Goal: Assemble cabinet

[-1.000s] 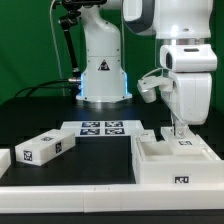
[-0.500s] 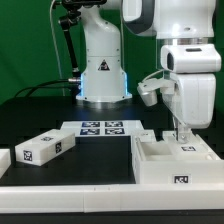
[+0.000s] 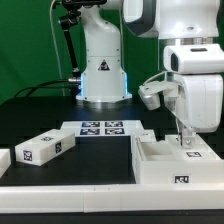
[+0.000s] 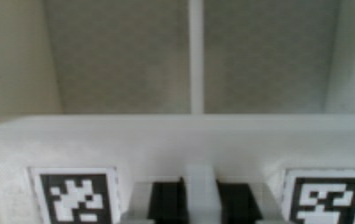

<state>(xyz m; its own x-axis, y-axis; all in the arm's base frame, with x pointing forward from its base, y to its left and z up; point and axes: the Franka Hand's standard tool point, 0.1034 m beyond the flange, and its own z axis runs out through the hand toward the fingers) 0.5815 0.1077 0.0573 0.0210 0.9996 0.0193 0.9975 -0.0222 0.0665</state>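
Note:
The white cabinet body (image 3: 170,163) lies at the exterior view's right, open side up, with a tag on its front. My gripper (image 3: 183,138) reaches straight down into it near its back wall. In the wrist view a white door panel (image 4: 192,140) fills the frame's lower half, with two tags on it. My gripper (image 4: 199,203) has its dark fingers (image 4: 163,203) close on either side of a thin white handle of that panel. A loose white block (image 3: 45,148) with tags lies at the exterior view's left.
The marker board (image 3: 100,128) lies at the table's middle, in front of the robot base (image 3: 102,70). A small white block (image 3: 146,134) sits behind the cabinet body. Another white part (image 3: 4,160) shows at the left edge.
My gripper and wrist have shifted a little toward the exterior view's right over the cabinet body. The loose parts have not moved.

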